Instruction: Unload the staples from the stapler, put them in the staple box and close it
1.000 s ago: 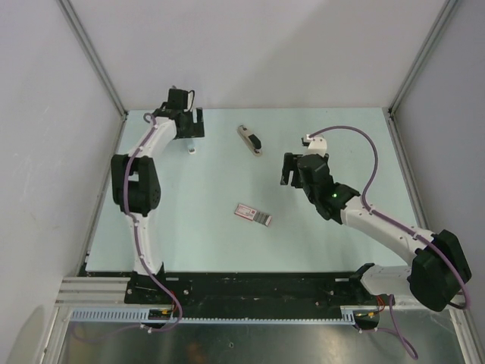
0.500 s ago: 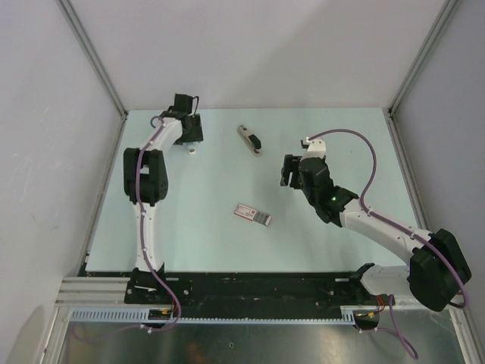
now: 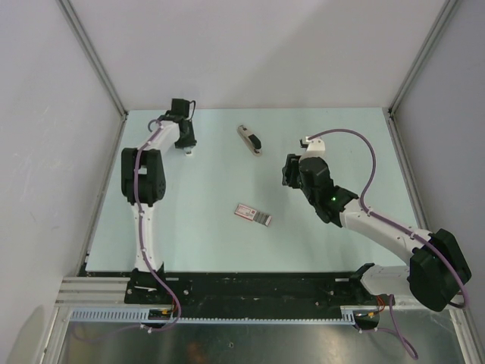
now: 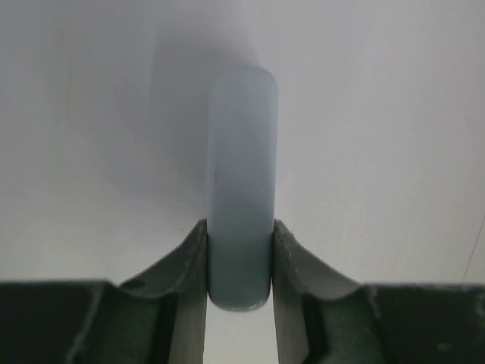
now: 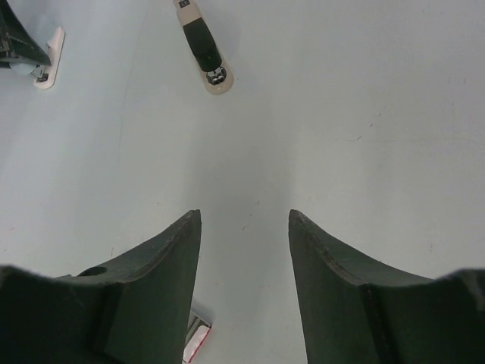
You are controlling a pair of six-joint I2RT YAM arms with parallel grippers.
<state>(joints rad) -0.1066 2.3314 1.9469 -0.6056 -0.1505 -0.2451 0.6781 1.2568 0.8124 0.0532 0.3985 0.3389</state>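
The stapler (image 3: pixel 249 139), slim and grey-beige with a black top, lies on the table at the back centre; it also shows at the top of the right wrist view (image 5: pixel 203 47). No gripper touches it. The staples lie mid-table in their flat pink-and-white box. My left gripper (image 3: pixel 186 142) is at the back left, its two fingers pressed against the sides of a small pale rounded piece (image 4: pixel 241 189) that lies on the table. My right gripper (image 3: pixel 290 173) hovers right of centre, open (image 5: pixel 244 216) with only bare table between its fingers.
The flat pink-and-white box (image 3: pixel 252 214) lies mid-table, its corner showing by my right gripper's left finger (image 5: pixel 195 345). The left gripper and the pale piece (image 5: pixel 47 57) show at the right wrist view's top left. White walls and metal posts enclose the table.
My left gripper has come down over the small pale piece and closed its fingers onto it. The right gripper's jaws have narrowed somewhat; that arm has barely shifted.
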